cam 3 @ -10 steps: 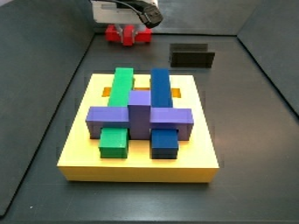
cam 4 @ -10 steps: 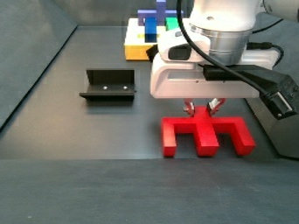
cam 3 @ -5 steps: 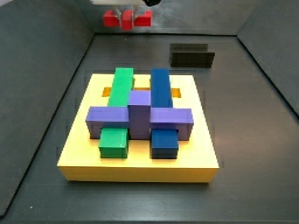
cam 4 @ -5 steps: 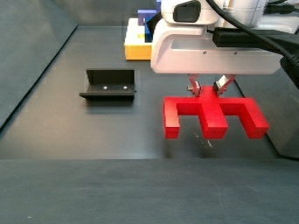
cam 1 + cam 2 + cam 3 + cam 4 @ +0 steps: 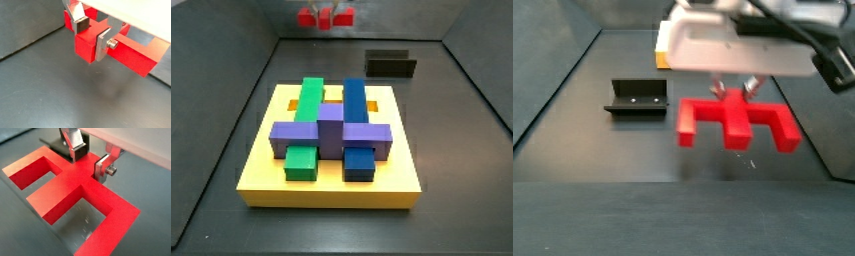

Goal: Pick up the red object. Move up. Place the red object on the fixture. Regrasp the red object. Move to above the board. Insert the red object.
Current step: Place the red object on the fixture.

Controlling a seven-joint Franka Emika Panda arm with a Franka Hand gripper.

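The red object is a flat bar with three short prongs. It hangs above the dark floor, held at the short stub opposite its middle prong. My gripper is shut on it from above, the silver fingers on either side. Both wrist views show the pads clamped on the red object, with my gripper over its bar. In a side view the red object shows at the far back, the gripper out of frame above it. The fixture stands empty on the floor. The yellow board lies in front.
The board carries green, blue and purple blocks. Dark walls ring the floor. The gripper's white body hides most of the board in a side view.
My gripper has risen with the red object, lifting it off the floor. The board and fixture have not moved.
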